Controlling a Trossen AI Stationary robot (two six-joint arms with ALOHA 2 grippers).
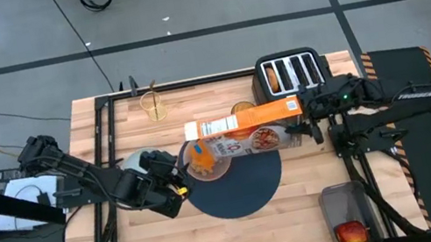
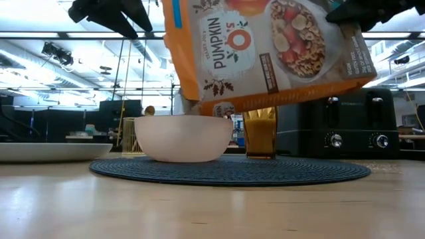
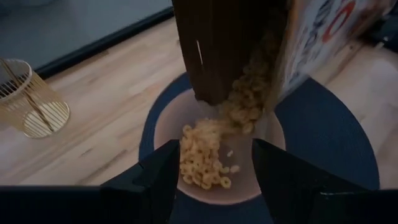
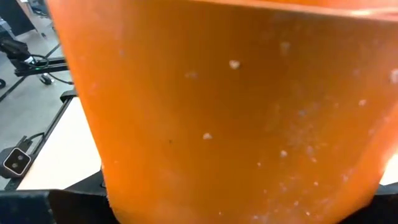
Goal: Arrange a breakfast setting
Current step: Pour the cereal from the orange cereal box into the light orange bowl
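A light wooden table (image 1: 319,201) carries a large round dark-blue woven mat (image 1: 250,188), the landmark for everything here. Above the mat's far edge, a tall orange-and-brown cardboard cereal box (image 1: 246,131) hangs tipped on its side, its open end angled down over a pale pink round bowl (image 2: 184,138) that sits on the mat's left part. Ring-shaped cereal (image 3: 205,157) spills from the box into the bowl. The right gripper (image 1: 308,118), off the mat's far right side, has its fingers spread wide and clamped on the box's base end. The left gripper (image 1: 176,190) sits at the mat's left edge, just beside the bowl, its fingers parted and holding nothing. A black four-slot toaster (image 1: 291,75) stands beyond the mat, to the far right. An amber tumbler (image 2: 260,132) stands at the mat's far edge, behind the box. A gold wire basket-like holder (image 1: 154,105) stands well beyond the mat, to the far left. A red apple (image 1: 352,232) lies in a clear tray (image 1: 339,200) off the mat's near right.
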